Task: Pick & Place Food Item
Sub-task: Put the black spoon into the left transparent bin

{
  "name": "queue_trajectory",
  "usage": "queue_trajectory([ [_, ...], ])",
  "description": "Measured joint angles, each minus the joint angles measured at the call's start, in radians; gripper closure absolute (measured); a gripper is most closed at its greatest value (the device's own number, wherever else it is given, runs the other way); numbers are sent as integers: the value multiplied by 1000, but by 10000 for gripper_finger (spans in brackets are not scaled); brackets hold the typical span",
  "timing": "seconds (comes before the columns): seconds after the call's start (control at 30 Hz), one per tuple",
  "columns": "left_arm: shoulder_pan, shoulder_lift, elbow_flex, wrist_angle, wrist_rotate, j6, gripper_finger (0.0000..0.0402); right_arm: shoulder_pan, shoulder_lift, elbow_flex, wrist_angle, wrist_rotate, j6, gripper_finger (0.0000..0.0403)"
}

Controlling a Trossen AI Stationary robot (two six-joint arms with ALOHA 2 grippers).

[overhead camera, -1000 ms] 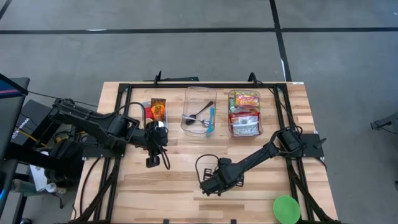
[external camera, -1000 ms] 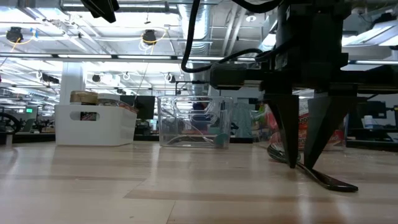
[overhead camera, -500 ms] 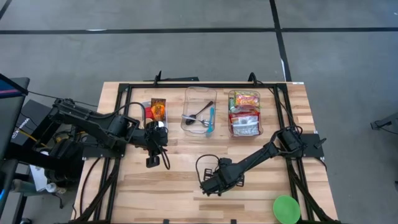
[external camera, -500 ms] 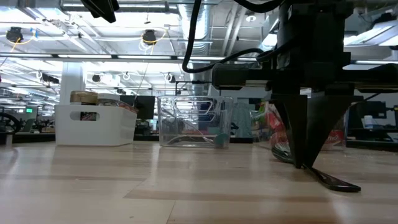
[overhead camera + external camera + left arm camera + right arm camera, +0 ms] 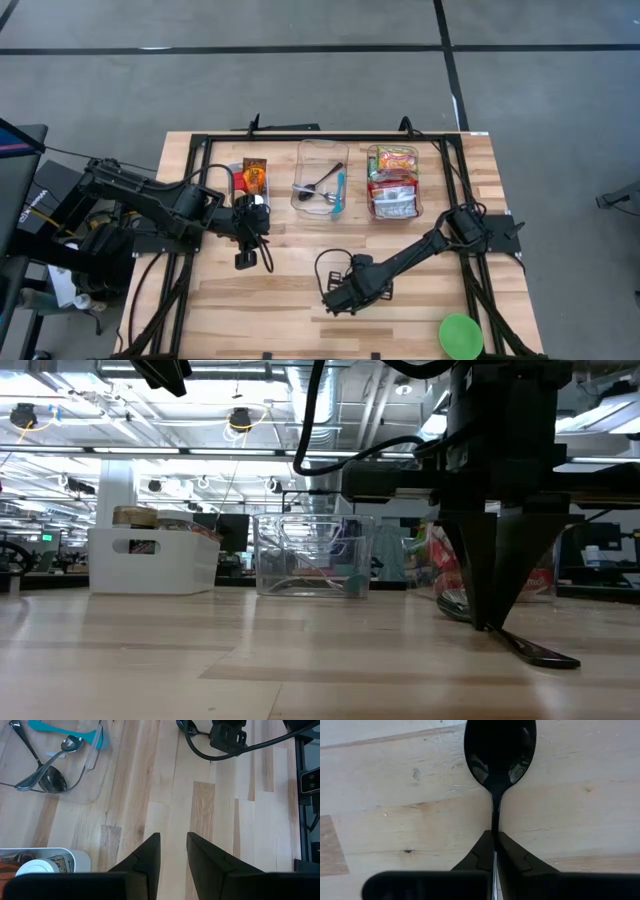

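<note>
Spoon (image 5: 499,750), black, lies flat on the wooden table (image 5: 290,320), its thin handle pinched between the fingers of the right gripper (image 5: 494,851), bowl sticking out just ahead of the fingertips; in the low view the right gripper's fingers come to a point on the handle at the tabletop, handle end showing beside them. Going left to right across the table: left gripper (image 5: 173,851) hovers over bare wood, fingers a little apart, nothing between them, white bin (image 5: 249,180) with snack packs just behind it; clear bin (image 5: 321,185) with spoons and a teal utensil sits behind and between the two grippers; right gripper low at mid-table, clamped on the spoon; clear bin of food packets (image 5: 392,182) well behind it and to its right; green round lid (image 5: 461,337) near the table's front edge, to the right of the right gripper.
</note>
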Motion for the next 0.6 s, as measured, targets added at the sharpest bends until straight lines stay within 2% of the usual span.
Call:
queue_trajectory([
  [0.33, 0, 0, 0, 1, 0, 0, 311, 6, 7, 119, -214, 32, -26, 403],
  [0.6, 0, 0, 0, 2, -14, 1, 311, 30, 7, 255, -388, 134, -25, 403],
])
